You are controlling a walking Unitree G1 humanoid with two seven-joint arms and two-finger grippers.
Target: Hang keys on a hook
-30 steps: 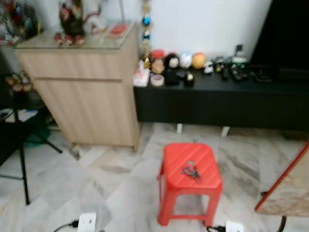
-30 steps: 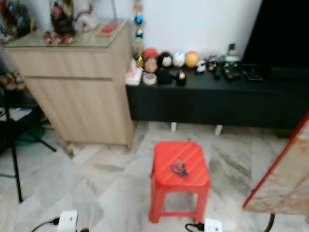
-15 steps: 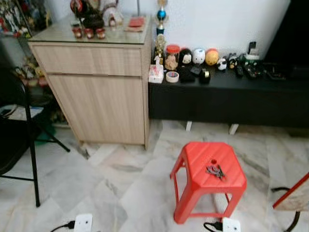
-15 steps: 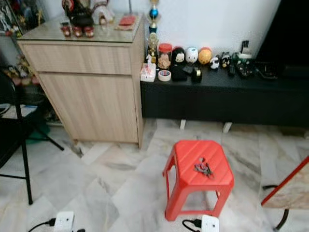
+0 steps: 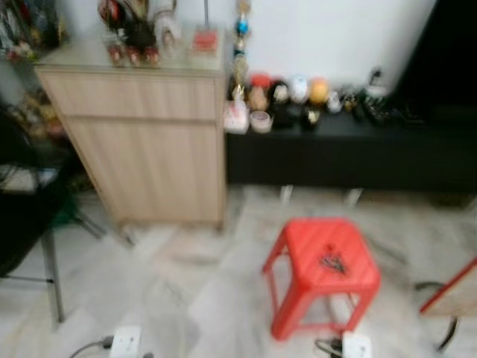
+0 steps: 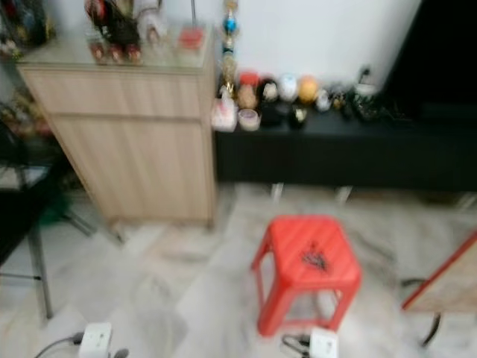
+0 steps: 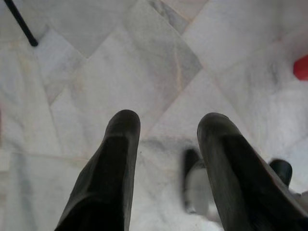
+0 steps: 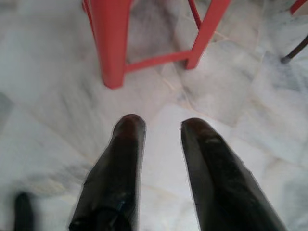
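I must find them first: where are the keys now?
In the left eye view the keys lie on top of the red stool, right of centre on the marble floor, before the black bench.

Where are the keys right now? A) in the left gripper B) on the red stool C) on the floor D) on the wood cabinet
B: the keys lie as a dark bunch on the seat of the red stool, while both the left gripper and the right gripper hang open over bare floor, holding nothing.
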